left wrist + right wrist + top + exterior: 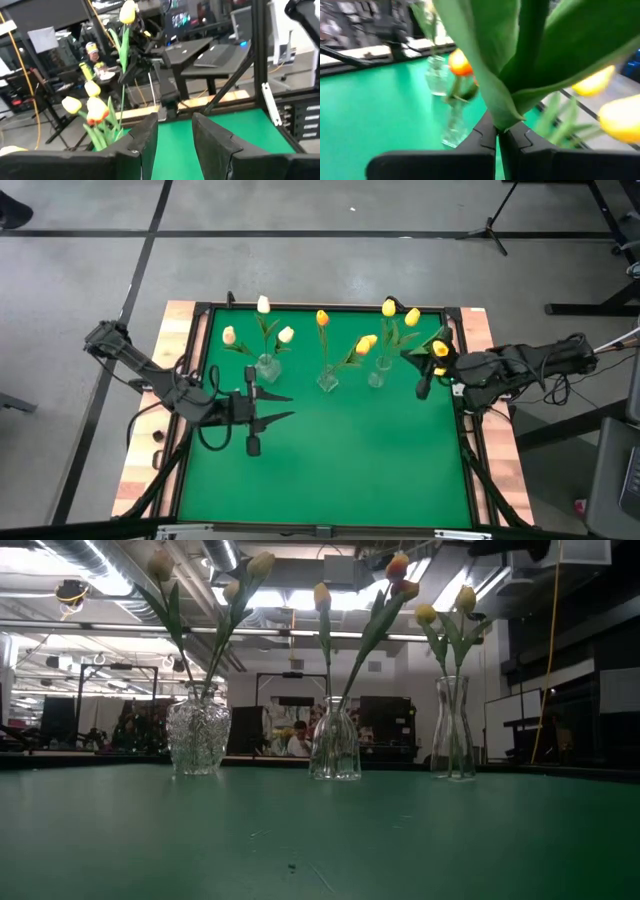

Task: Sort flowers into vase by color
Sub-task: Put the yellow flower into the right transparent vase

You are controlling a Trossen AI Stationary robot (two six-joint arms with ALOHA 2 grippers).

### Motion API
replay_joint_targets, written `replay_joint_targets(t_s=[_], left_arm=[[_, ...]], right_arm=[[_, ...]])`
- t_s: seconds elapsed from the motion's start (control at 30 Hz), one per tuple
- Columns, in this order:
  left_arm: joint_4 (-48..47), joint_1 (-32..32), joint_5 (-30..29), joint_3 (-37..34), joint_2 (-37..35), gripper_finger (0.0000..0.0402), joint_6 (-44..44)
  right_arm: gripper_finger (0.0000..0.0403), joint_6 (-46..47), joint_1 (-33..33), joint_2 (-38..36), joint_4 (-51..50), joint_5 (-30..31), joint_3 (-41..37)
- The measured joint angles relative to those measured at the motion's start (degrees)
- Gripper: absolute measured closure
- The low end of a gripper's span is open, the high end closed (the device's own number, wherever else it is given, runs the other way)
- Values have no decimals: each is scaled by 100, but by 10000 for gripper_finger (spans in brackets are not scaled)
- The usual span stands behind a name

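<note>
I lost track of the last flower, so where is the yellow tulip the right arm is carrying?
In the high view, the yellow tulip is at the green mat's right edge, clamped in the right gripper, just right of the rightmost glass vase.

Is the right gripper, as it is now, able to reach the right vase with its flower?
Probably yes. The right gripper, shut on a yellow tulip, sits just beside the right vase, with only bare green mat between them.

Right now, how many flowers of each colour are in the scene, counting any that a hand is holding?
White flowers: 3
Orange-yellow flowers: 3
Yellow flowers: 3, counting the yellow flower pinched in the right hand
Total: 9
</note>
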Motion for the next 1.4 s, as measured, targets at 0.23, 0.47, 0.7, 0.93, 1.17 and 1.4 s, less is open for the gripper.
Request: replay_joint_targets(t_s=[0.23,0.47,0.7,0.93,1.17,1.4], left_arm=[[-191,-22,-109,0,0,282,-61],[-405,-77,306,0,-350,282,-165],[-1220,5,898,0,-1296,282,-767],[-1555,17,936,0,-1785,282,-923],[-1887,20,933,0,-1823,282,-946],[-1969,22,933,0,-1846,282,-965]], right_arm=[[402,489,0,-43,-898,183,0],[402,655,0,-40,-1078,178,0],[402,637,-76,-40,-1054,43,0],[402,449,-1113,25,-768,-1110,-2],[402,274,-2053,195,-682,-2226,-4],[402,126,-2531,545,-599,-2541,-4]])
